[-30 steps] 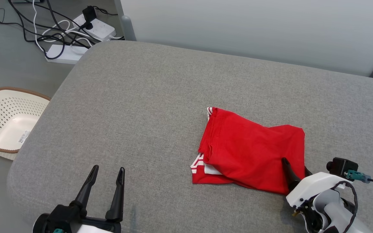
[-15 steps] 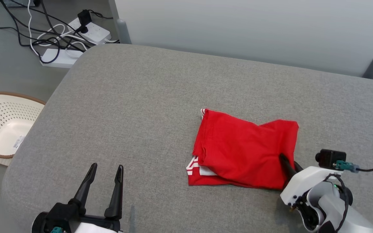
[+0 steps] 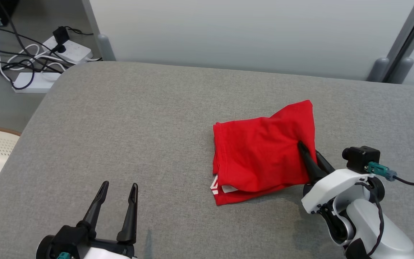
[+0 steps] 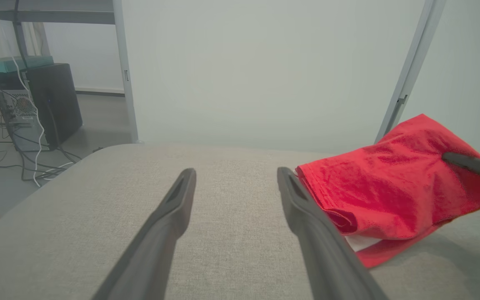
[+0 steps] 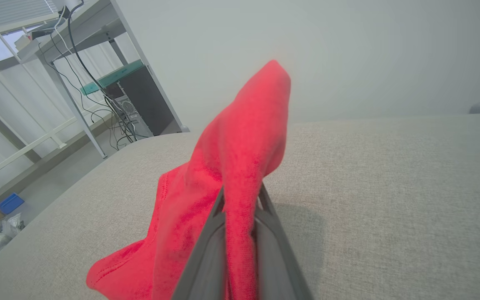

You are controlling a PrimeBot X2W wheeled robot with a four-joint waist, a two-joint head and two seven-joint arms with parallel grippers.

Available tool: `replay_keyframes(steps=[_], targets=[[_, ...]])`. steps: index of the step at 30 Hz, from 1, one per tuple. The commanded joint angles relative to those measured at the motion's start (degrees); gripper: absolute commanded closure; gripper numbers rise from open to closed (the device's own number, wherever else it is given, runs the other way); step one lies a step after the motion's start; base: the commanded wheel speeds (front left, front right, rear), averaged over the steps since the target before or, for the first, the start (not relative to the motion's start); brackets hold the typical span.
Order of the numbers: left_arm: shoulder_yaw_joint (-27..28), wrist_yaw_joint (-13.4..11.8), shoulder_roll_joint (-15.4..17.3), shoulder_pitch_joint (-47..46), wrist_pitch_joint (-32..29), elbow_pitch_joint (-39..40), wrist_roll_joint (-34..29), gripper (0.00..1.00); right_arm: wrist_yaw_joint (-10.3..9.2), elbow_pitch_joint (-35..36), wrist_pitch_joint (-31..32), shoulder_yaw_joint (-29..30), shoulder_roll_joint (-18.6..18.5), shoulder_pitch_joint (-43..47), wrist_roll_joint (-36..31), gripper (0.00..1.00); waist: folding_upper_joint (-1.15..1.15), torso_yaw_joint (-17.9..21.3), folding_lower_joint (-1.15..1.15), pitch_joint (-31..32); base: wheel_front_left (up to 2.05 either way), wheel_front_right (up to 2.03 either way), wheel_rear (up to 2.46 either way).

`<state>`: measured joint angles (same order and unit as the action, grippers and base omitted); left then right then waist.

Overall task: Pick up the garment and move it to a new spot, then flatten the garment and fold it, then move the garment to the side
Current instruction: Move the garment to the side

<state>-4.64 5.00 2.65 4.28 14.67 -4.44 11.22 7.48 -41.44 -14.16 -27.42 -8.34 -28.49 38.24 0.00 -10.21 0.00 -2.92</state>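
Since a second ago, the right gripper (image 3: 308, 148) is closing onto the folded red fabric garment (image 3: 261, 154) and is now pinching its right edge, raising that edge off the grey upholstered cushion (image 3: 138, 118). The rest is lying right of centre, while the left gripper (image 3: 119, 186) is hovering empty, fingers spread.

Right gripper (image 5: 241, 189) pinched on red garment (image 5: 231, 141), fold squeezed between both fingers (image 5: 206, 258). Cloth peaks above grip, rest drapes lower left onto grey cushion (image 5: 390, 175) (hem stitching visible). Computer tower (image 5: 140, 104), cables (image 5: 83, 66) behind at left.
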Motion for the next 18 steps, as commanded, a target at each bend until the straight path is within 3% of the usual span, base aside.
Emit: replay_keyframes(steps=[1,18], targets=[[1.7,-0.1,0.2,-2.6,0.3,1.6,0.7,0.00,0.01,1.9,-0.8,0.0,0.3,-0.2,-0.7,1.00,0.00,1.1,0.00,0.1,0.00,0.00,0.00],[1.9,0.7,0.2,-4.9,0.3,2.0,0.0,0.00,0.01,6.9,-0.8,3.9,1.3,2.0,-5.2,1.00,0.00,15.2,0.00,-1.6,0.00,0.00,0.00]])
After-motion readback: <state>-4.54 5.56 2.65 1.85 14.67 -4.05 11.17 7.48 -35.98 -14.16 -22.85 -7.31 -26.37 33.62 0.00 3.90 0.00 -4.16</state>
